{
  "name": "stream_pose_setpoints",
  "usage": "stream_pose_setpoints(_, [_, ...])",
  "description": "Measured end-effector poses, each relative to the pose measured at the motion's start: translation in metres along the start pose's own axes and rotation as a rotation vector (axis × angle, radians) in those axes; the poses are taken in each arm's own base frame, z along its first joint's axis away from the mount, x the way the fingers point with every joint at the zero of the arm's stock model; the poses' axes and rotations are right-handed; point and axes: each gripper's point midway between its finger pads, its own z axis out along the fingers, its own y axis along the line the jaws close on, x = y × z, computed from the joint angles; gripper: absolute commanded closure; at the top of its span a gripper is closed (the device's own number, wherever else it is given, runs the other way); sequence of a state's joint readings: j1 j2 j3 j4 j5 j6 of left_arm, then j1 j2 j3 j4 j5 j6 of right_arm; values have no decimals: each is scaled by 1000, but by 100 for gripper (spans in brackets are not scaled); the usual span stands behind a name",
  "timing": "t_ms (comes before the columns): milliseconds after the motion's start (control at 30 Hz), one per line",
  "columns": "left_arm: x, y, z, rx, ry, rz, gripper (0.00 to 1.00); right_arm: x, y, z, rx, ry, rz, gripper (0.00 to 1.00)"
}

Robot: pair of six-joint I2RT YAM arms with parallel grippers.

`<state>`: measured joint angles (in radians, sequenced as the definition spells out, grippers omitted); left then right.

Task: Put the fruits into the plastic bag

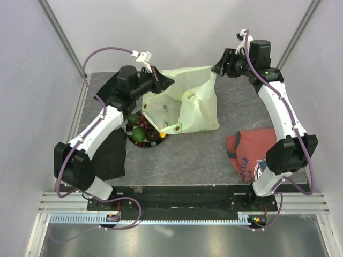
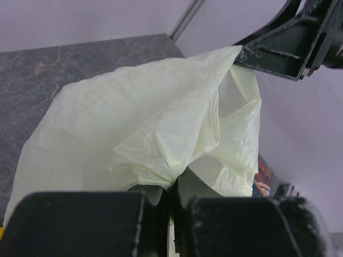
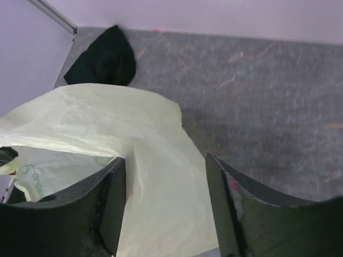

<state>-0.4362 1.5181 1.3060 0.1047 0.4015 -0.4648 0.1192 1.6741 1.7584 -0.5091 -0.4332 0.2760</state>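
The pale green plastic bag point(image 1: 195, 101) is held up at the back of the table with its mouth facing the plate. My left gripper point(image 1: 162, 82) is shut on a pinch of the bag's rim point(image 2: 161, 166). My right gripper point(image 1: 218, 68) is open at the bag's upper right corner; the film point(image 3: 155, 160) lies between its jaws and against its left finger point(image 3: 110, 203). The fruits sit on a dark plate point(image 1: 139, 145) under the left arm: purple grapes point(image 1: 144, 123), a green one point(image 1: 139, 135) and a bit of yellow lemon point(image 1: 162, 135).
A red printed shirt point(image 1: 251, 152) lies at the right front. One black cloth point(image 1: 111, 156) lies left of the plate and another point(image 3: 104, 59) at the back left corner. The cell's walls close in on both sides.
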Motion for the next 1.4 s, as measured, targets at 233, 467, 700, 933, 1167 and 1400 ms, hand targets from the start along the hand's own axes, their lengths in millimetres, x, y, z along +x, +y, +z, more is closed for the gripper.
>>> stream_pose_setpoints(233, [-40,29,8,-45,-63,-124,98,-36,47,5,-11,-104,-91,20])
stream_pose_setpoints(467, [-34,57,22,-150,-42,-206,98,-8,112,-14,-30,-124,-192,17])
stream_pose_setpoints(700, [-55,63,21,-209,-73,-218,98,25,152,-27,-8,-114,-270,16])
stream_pose_setpoints(933, [-70,56,18,-201,-93,-209,98,68,121,27,216,20,-275,12])
stream_pose_setpoints(1167, [-66,63,13,-229,-67,-219,98,116,93,61,388,168,-301,44])
stream_pose_setpoints(1400, [-93,118,-27,-330,-114,-238,98,109,69,57,468,175,-316,64])
